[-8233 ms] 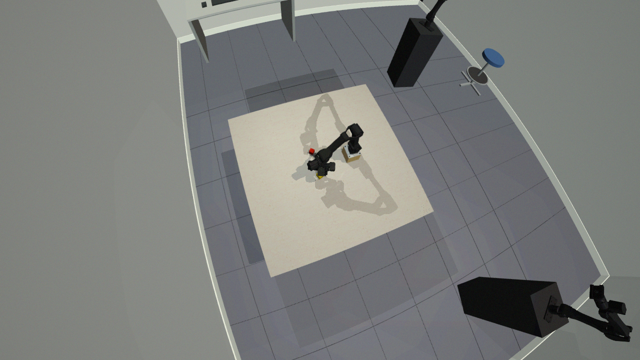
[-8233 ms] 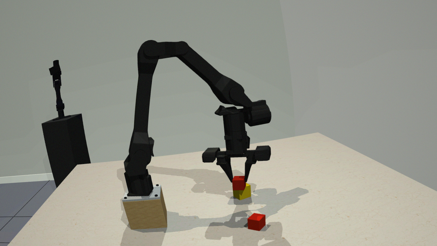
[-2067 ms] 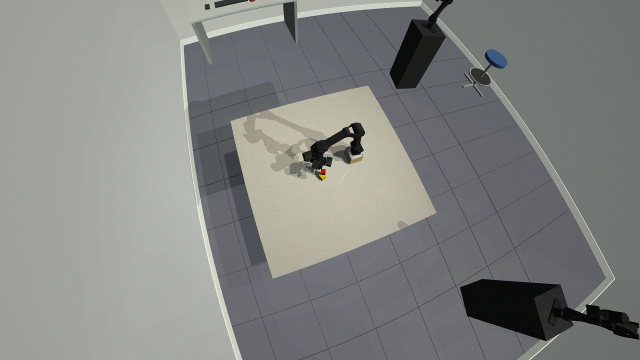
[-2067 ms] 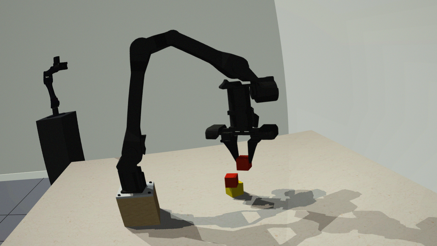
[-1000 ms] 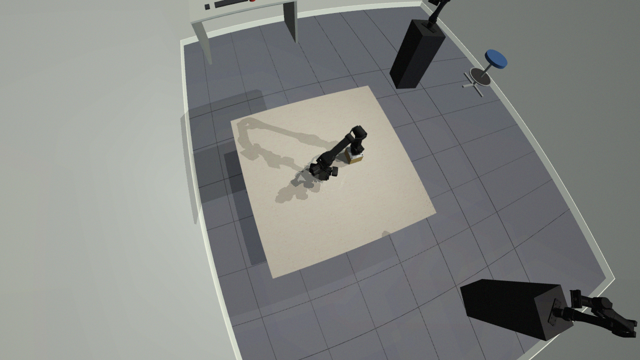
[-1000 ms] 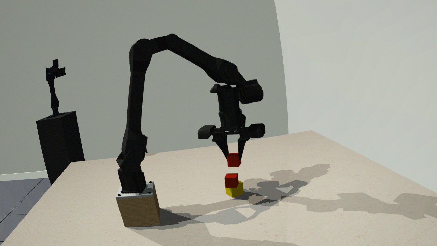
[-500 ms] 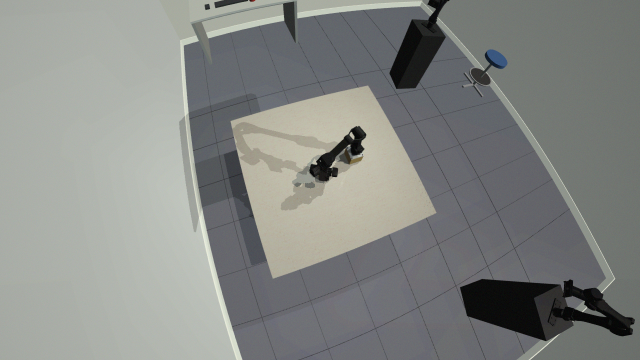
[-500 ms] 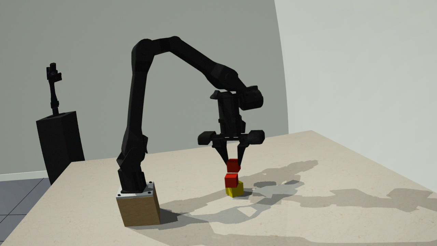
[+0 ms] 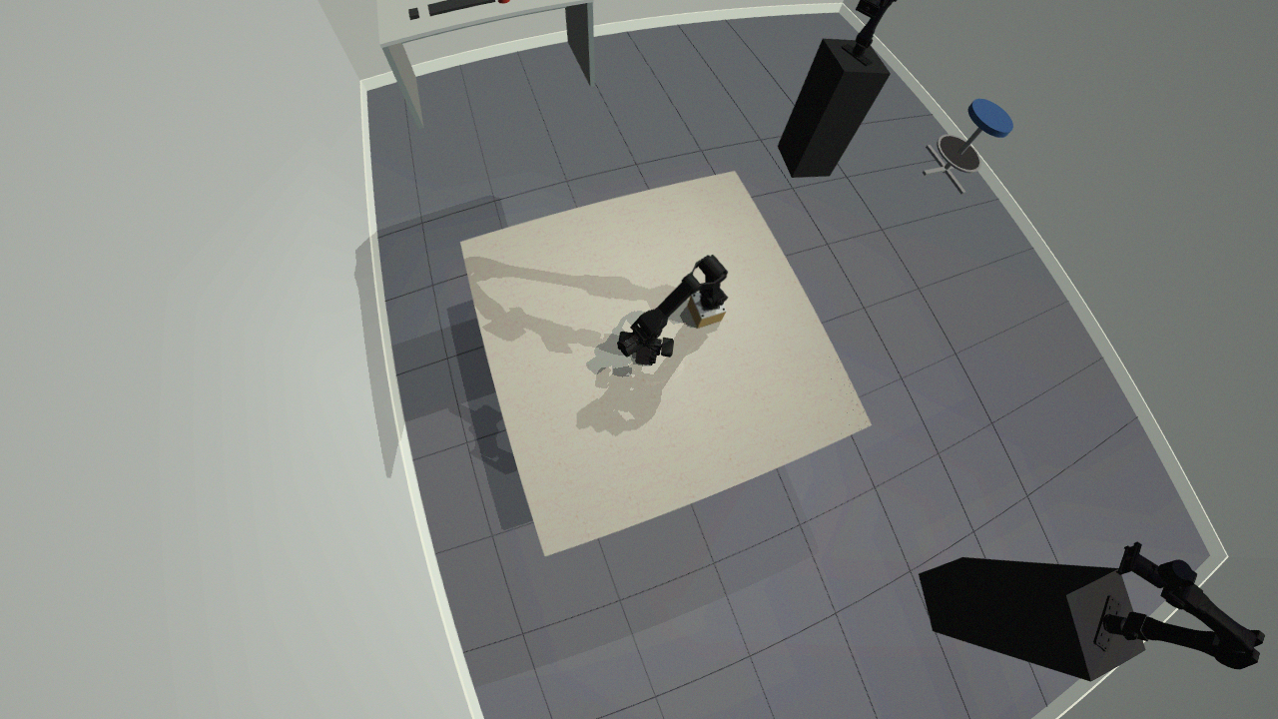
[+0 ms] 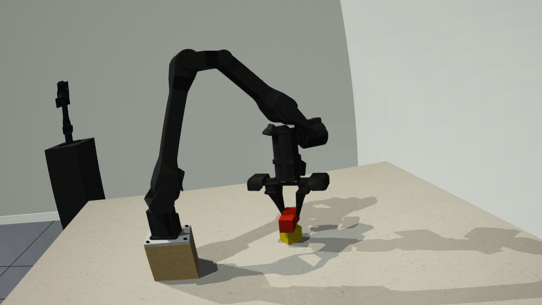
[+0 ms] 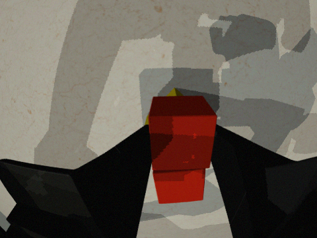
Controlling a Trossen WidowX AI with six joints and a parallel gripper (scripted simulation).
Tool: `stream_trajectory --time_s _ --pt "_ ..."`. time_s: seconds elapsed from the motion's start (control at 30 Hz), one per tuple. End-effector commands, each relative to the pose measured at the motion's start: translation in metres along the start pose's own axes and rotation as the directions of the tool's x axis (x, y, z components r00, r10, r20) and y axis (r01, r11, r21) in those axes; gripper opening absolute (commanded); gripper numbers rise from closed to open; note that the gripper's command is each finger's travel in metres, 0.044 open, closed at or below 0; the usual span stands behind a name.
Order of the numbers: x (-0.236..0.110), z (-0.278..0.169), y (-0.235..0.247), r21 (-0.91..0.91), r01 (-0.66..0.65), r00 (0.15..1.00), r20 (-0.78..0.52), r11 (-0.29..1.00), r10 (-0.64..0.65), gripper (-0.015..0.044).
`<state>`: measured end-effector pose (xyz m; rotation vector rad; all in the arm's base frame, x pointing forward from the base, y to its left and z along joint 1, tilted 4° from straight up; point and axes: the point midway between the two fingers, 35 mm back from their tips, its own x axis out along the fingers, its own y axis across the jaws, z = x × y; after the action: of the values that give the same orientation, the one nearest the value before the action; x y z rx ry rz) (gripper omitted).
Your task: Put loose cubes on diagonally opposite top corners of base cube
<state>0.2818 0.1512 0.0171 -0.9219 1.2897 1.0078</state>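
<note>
From my exterior view the gripper (image 10: 288,209) points straight down, its fingers clamped on a red cube (image 10: 291,210) that sits right between the tips. Directly below it, at 6 o'clock, a second red cube (image 10: 286,223) rests on the yellow base cube (image 10: 291,236); I cannot tell whether the two red cubes touch. On my wrist feed the held cube (image 11: 182,134) fills the centre, with the lower one (image 11: 179,186) just under it and a yellow corner (image 11: 174,92) peeking out at 12 o'clock.

Bright even light; arm (image 10: 178,125) casts overlapping hard shadows on table (image 10: 397,197); top view bends at edges; wrist view coarse
</note>
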Motion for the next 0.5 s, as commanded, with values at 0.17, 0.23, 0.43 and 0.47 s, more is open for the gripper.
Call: stream_trajectory --time_s 0.17,0.23,0.43,0.47 --pt "0.002 0.0005 0.0 0.003 0.0 1.0 0.003 1.0 0.0 0.0105" --pt "0.0032 0.0005 0.0 0.003 0.0 1.0 0.003 1.0 0.0 0.0105" --pt "0.0032 0.0005 0.0 0.003 0.0 1.0 0.003 1.0 0.0 0.0105" --pt "0.0032 0.0005 0.0 0.003 0.0 1.0 0.003 1.0 0.0 0.0105"
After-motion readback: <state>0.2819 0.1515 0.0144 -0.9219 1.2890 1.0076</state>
